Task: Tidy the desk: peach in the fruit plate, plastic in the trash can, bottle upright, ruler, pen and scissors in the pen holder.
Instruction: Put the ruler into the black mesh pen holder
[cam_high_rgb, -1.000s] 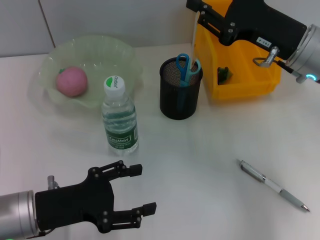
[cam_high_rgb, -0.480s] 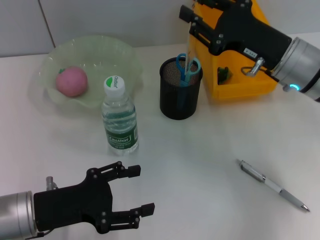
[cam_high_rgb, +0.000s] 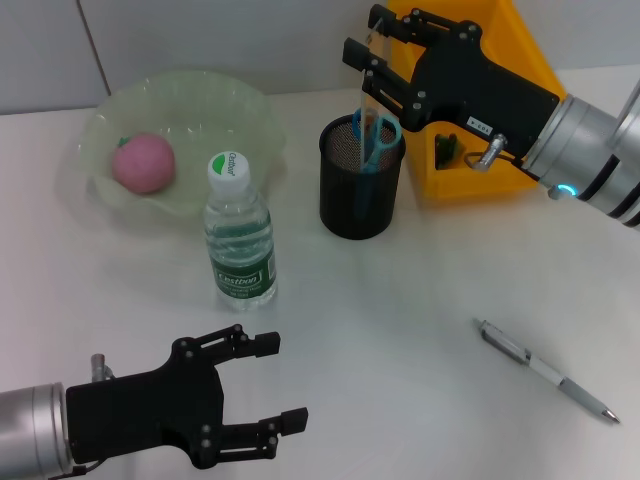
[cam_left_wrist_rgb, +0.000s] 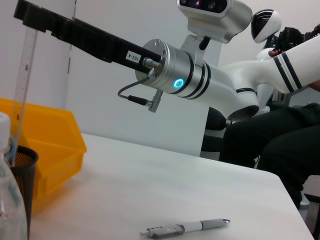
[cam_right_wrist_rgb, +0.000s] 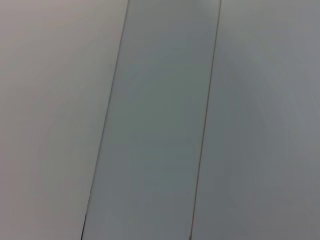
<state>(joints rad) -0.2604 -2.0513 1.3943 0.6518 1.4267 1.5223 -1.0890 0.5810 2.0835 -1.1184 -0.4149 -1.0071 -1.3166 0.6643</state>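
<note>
Right gripper (cam_high_rgb: 372, 45) extended at far right, arm reaching forward, fingers clamped on a ruler (cam_high_rgb: 371, 95). Left gripper (cam_high_rgb: 268, 385) low at near left, fingers spread.

The right wrist view shows only plain grey wall panels, so the right claw (cam_high_rgb: 372, 48) cannot be checked there. In the head view the clear ruler (cam_high_rgb: 367, 100) is nearly see-through, and its lower end is lost inside the mesh pen holder (cam_high_rgb: 361, 178), as are the scissors' (cam_high_rgb: 377, 135) blades. What lies in the yellow trash can (cam_high_rgb: 520, 160) is a small dark scrap, too small to name. The left wrist view cuts off the bottle (cam_left_wrist_rgb: 10, 200) at its edge, and the left arm runs off the head view's edge.
</note>
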